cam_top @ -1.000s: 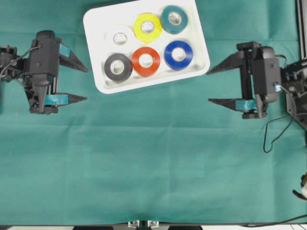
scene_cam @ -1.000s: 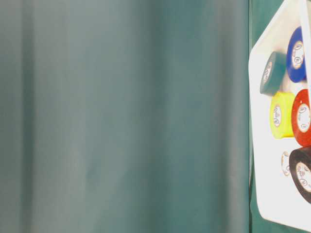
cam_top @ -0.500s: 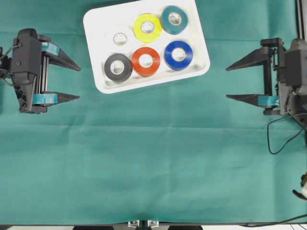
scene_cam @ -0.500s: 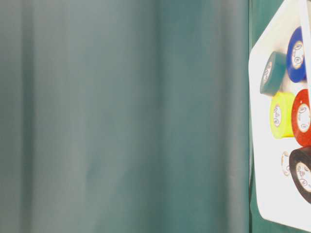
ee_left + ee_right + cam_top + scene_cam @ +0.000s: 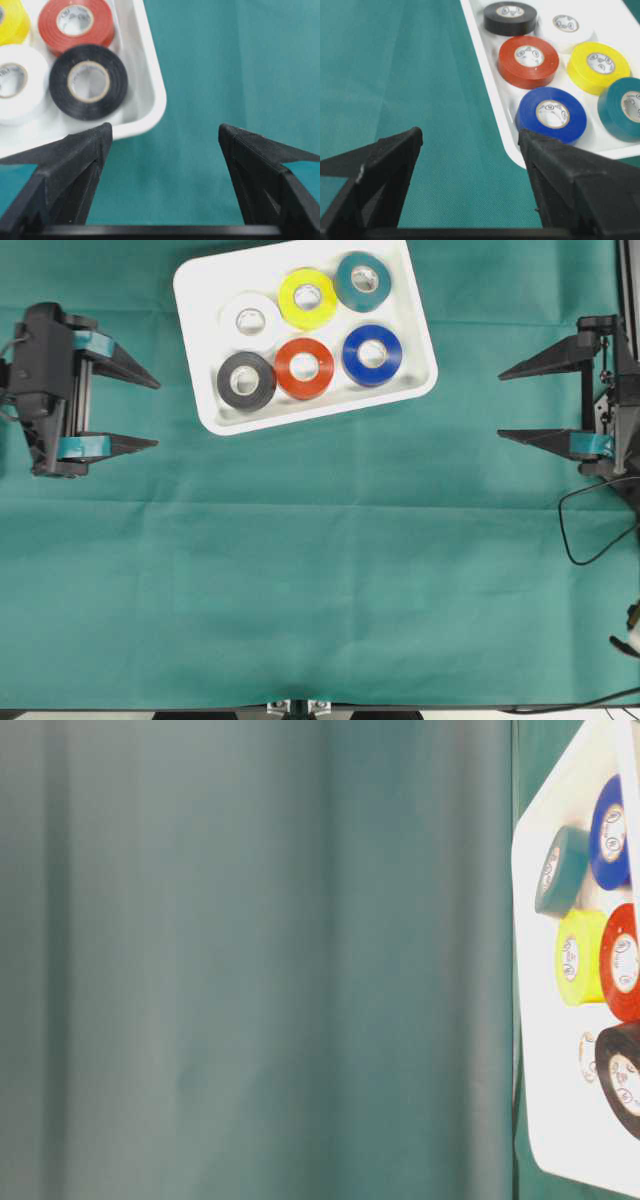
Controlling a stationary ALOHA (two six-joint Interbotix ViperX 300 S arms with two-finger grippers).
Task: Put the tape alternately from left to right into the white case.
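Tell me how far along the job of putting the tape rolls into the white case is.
It looks finished. All six glossy tape rolls lie in the shallow white plastic case: white, yellow and teal in the far row, black, red and blue in the near row. Nothing is in hand: the left gripper and right gripper are open, empty, out at the table's sides. No roll is left on the green cloth.
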